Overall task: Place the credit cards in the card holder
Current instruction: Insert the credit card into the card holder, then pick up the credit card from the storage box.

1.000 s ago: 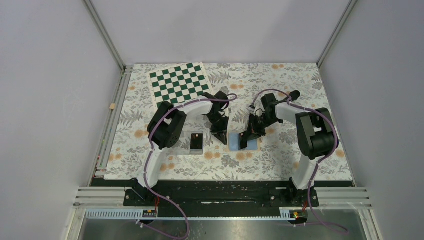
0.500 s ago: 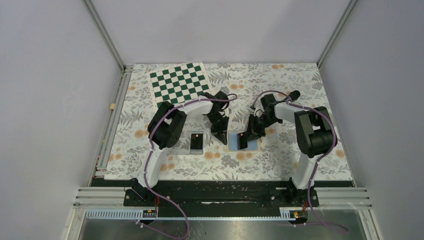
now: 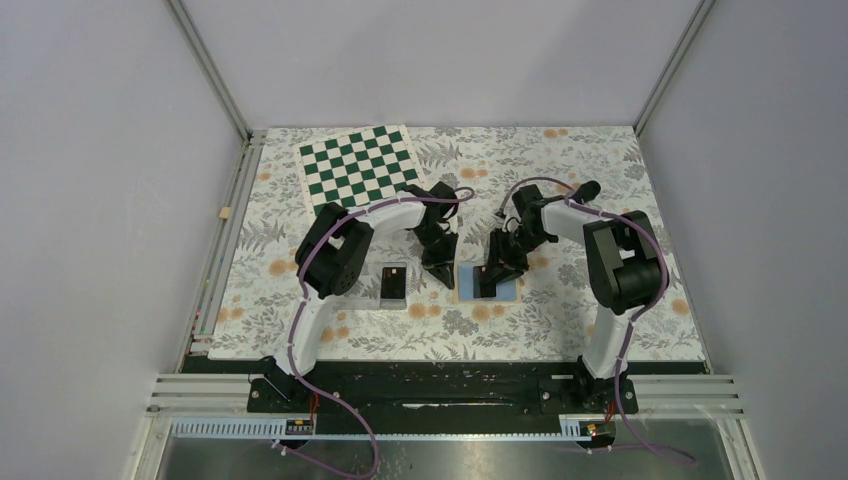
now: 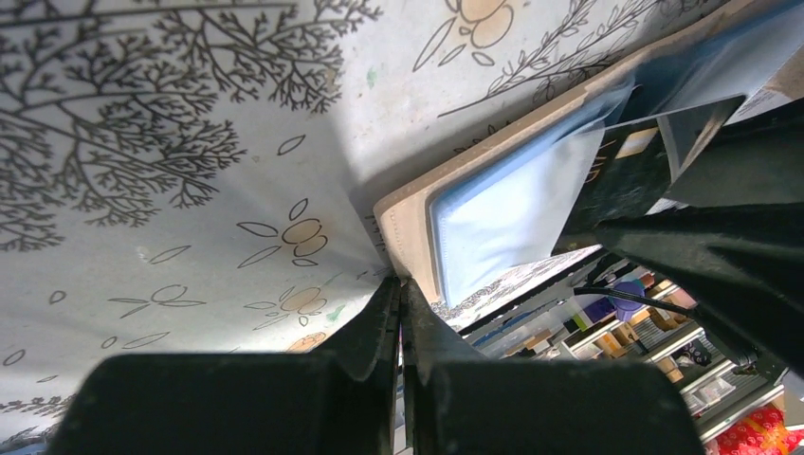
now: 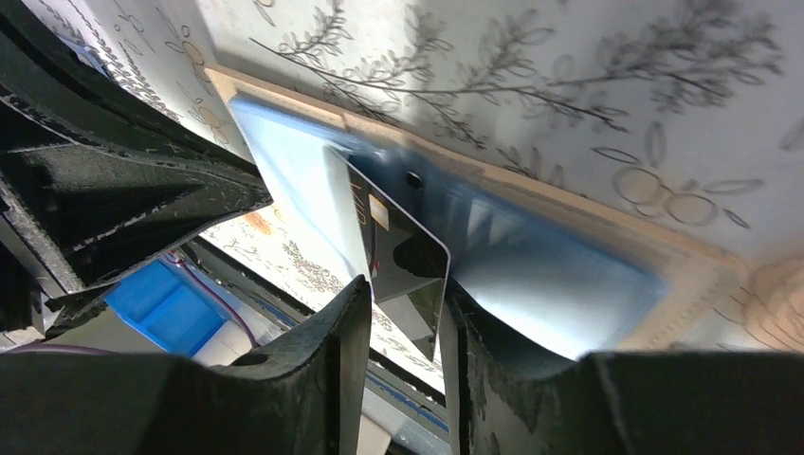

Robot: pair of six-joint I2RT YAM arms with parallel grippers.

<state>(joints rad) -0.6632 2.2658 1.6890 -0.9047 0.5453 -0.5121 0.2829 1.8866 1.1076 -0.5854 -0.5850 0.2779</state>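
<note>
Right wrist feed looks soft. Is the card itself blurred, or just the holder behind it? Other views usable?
Right wrist: the credit card in the right gripper is fairly sharp; the blue lining of the card holder behind it is smeared. Left wrist: tablecloth and holder edge are crisp, the left gripper a dark silhouette. Top external: evenly lit, no glare, but everything is small.

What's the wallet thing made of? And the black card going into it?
The card holder looks like matte tan leather or fake leather, and its edge looks stitched. Its light blue lining looks smooth, maybe fabric or plastic. The credit card looks like hard plastic: it is thin, stays flat, and its shiny black face catches the light.
</note>
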